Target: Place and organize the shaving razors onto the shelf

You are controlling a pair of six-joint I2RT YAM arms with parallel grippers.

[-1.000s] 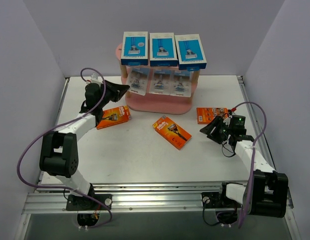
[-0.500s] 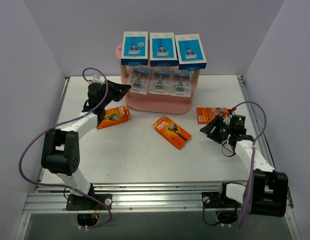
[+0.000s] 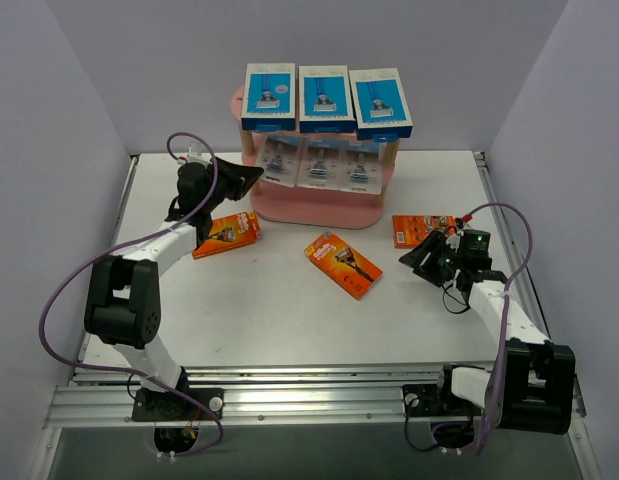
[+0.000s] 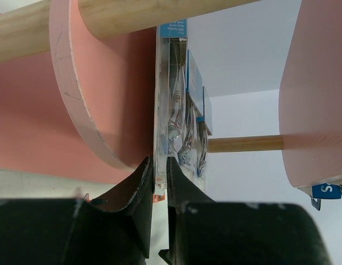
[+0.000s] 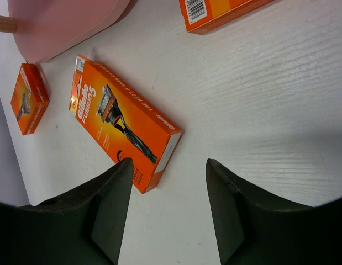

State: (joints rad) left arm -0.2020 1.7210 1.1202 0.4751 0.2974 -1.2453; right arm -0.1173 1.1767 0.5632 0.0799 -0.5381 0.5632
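Noted: shelf (image 4: 99, 110) boards pink, matt, painted-looking, rim faintly scuffed. Its posts (image 4: 245, 143) are pale bare wood with fine grain. The clear blister pack (image 4: 171, 110) is glossy transparent plastic over printed card. The orange razor box (image 5: 124, 130) is printed cardboard with a slight sheen. The table (image 5: 270, 99) is white, matt, finely ridged. My left fingers (image 4: 135, 204) are smooth matt black plastic. The rail (image 3: 289, 398) along the bottom of the top view is bare grey metal.

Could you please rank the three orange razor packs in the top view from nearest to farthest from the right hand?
1. Right orange pack, just beyond the right hand.
2. Middle orange pack, to its left, in the middle.
3. Left orange pack, far across on the left.
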